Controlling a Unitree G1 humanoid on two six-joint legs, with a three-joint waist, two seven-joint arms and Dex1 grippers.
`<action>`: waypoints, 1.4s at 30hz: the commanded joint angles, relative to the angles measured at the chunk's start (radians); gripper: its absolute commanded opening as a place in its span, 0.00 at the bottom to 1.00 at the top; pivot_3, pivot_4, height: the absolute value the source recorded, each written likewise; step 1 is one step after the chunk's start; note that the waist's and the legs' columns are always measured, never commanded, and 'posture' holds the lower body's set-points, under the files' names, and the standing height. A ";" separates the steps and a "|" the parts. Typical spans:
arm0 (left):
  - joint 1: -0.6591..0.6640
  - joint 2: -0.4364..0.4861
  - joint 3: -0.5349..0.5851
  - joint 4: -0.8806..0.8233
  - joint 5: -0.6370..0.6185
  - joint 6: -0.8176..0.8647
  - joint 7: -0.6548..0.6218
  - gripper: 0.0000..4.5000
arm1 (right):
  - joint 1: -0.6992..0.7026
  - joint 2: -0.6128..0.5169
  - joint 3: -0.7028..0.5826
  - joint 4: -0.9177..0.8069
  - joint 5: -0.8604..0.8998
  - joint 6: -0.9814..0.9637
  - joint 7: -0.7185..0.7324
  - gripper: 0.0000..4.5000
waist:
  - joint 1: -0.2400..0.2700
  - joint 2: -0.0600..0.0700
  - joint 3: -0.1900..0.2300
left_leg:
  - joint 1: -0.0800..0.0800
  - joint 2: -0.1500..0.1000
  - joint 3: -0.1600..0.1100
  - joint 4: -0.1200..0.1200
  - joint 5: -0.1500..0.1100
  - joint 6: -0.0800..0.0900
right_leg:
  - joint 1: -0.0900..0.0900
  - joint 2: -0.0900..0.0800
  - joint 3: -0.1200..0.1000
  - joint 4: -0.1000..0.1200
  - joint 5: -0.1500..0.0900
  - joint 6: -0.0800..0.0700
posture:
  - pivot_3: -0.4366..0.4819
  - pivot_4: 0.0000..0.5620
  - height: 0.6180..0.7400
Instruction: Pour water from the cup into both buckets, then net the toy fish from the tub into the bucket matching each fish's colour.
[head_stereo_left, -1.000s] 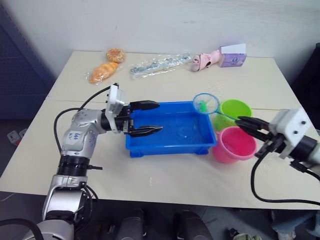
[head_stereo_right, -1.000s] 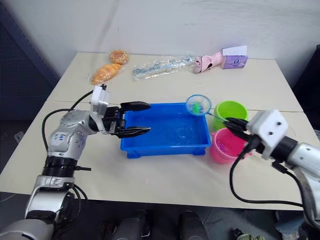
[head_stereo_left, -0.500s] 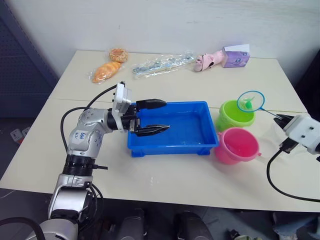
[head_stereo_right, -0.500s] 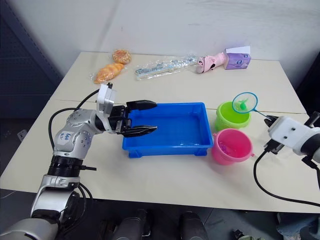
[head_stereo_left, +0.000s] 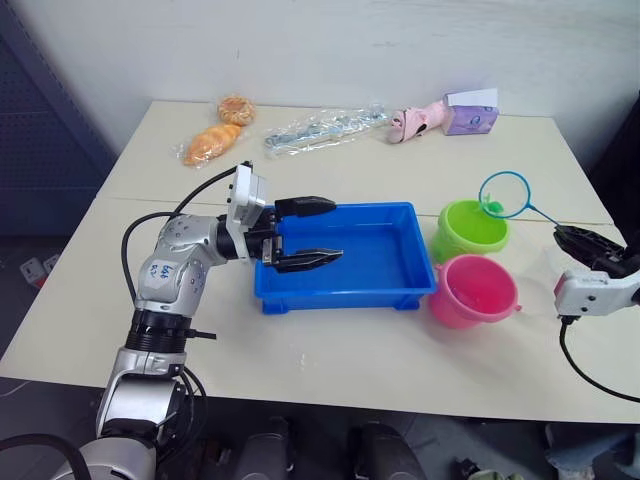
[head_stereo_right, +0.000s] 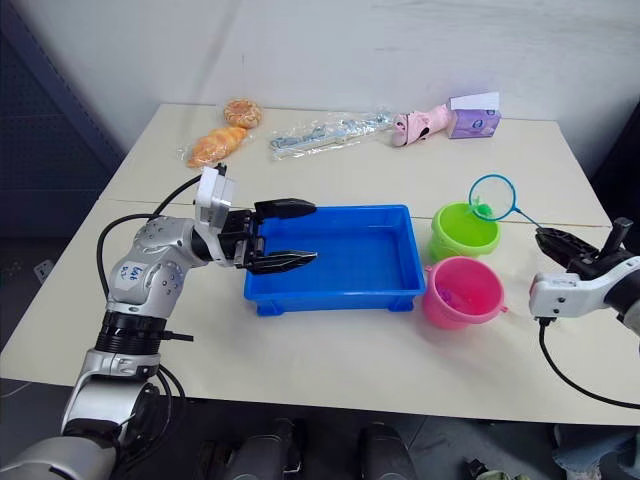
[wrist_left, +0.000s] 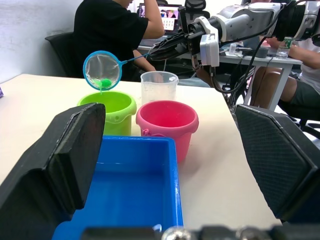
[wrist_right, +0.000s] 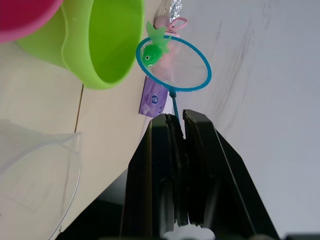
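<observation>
Green fish (wrist_right: 151, 52) in net (wrist_right: 173, 64) — beside green bucket (wrist_right: 102, 37)

L gripper (head_stereo_left: 322, 230) jaws apart, arm bent; R gripper (wrist_right: 176, 119) jaws clamped, arm extended.

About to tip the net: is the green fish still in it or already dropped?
Still in it. The green fish sits at the rim of the net, held over the green bucket by the right gripper.

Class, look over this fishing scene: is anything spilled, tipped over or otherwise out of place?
Nothing stands out. The tub, green bucket, pink bucket and cup all stand upright, and the net holds a green fish above the green bucket.
</observation>
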 joint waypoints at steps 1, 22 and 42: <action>-0.008 -0.006 0.001 -0.017 -0.012 -0.019 -0.008 0.99 | -0.014 -0.049 0.010 0.034 -0.080 -0.038 -0.112 0.00 | 0.000 0.000 0.000 | 0.000 0.000 0.000 0.000 0.000 0.000 | 0.000 0.000 0.000 0.000 0.000 0.000 | 0.48 0.27 1.00; -0.015 -0.010 -0.014 0.039 0.009 -0.070 -0.039 0.99 | -0.124 -0.136 0.155 0.127 -0.090 -0.051 -0.175 0.00 | -0.001 0.001 0.000 | 0.000 0.001 0.002 0.000 0.001 -0.001 | -0.001 0.001 0.001 0.001 0.000 0.000 | 0.48 0.27 1.00; 0.000 -0.022 -0.016 0.038 0.009 -0.080 -0.027 0.99 | -0.116 -0.147 0.221 0.170 -0.135 -0.038 -0.249 0.00 | -0.001 0.001 0.000 | 0.000 0.001 0.002 0.000 0.001 -0.001 | -0.001 0.001 0.001 0.002 0.000 0.000 | 0.48 0.27 1.00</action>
